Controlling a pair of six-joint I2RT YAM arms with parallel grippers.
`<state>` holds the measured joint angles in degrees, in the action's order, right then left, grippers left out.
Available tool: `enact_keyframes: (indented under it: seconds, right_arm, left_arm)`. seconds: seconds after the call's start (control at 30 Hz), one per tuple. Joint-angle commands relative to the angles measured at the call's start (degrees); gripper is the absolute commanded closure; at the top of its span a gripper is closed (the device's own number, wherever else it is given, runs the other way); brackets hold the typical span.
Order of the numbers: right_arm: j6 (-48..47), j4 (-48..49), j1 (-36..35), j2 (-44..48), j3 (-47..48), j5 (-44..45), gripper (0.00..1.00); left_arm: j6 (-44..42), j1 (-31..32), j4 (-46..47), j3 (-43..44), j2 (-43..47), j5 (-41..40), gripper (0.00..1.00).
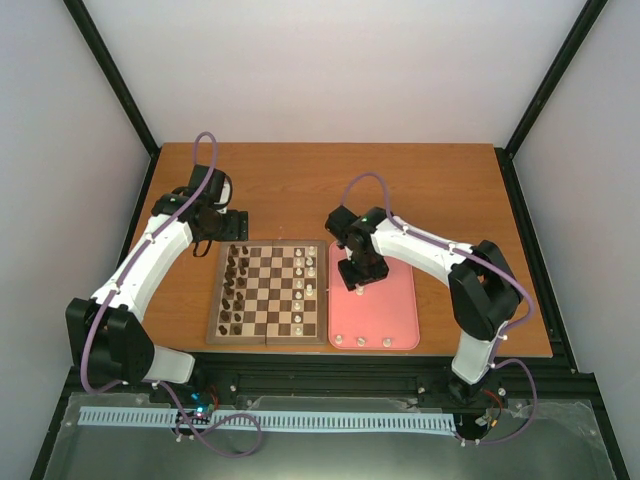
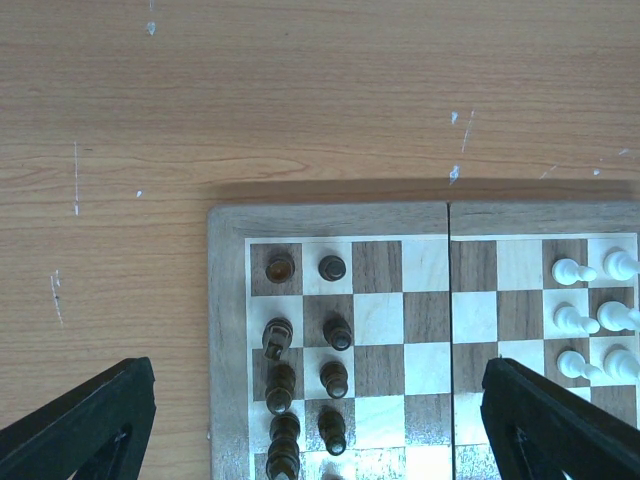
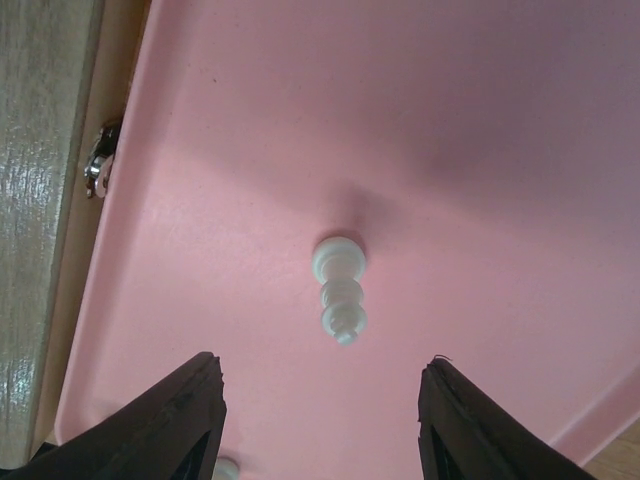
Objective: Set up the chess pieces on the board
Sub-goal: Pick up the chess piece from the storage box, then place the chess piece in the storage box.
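The right gripper hung spread over a white chess piece on the pink tray. An off-centre close could have toppled it.

Passable through the middle, blocked along the edges.
Can cross the broad bare brown wooden table far of everything. Can drop into the four bare middle files of the square checkered wooden chessboard; hemmed at left by two crowded files of dark brown chess pieces, at right by sparser cream-white chess pieces, at the far-left corner by the left gripper. Over the pink rectangular tray, free at centre and right; blocked near by a row of three cream pieces, far-left by the right gripper, fingers spread clear either side of one upright cream piece.
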<state>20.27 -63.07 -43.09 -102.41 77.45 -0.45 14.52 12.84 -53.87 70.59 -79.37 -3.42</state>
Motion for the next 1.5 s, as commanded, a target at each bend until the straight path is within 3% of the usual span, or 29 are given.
enact_keyframes:
  seconds: [0.0,0.4,0.73,0.87,1.13,1.3,1.47]
  right_arm:
    - [-1.25,2.16,0.62,-0.85,-1.4,-0.02,0.48]
    - [-2.79,4.75,2.16,-3.67,-2.12,1.38,0.6]
    - [-3.37,4.42,2.71,-4.89,-1.49,-0.18,0.82]
    - [-3.34,3.83,2.74,-4.86,-0.69,-0.31,0.97]
    - [-3.84,-2.95,2.45,-4.91,10.74,0.94,0.97]
    - [-4.64,-8.58,-0.43,-10.18,21.83,1.02,0.97]
    - [-4.36,-10.12,-3.53,-13.85,25.81,-0.03,0.97]
  left_arm:
    - [-0.71,-0.36,0.66,0.61,-0.7,-0.27,0.0]
    - [-0.81,-0.36,0.51,2.04,-2.89,-0.62,0.0]
    - [-0.75,-0.36,0.36,2.8,-4.01,-0.59,0.0]
    - [-0.73,-0.36,0.38,2.63,-4.04,-0.29,0.0]
    - [-0.81,-0.36,-0.88,3.94,-3.93,-0.79,0.0]
    - [-0.56,-0.36,-1.17,4.48,-4.27,0.34,0.0]
    - [-0.59,-0.36,-0.63,3.31,-3.73,0.28,0.0]
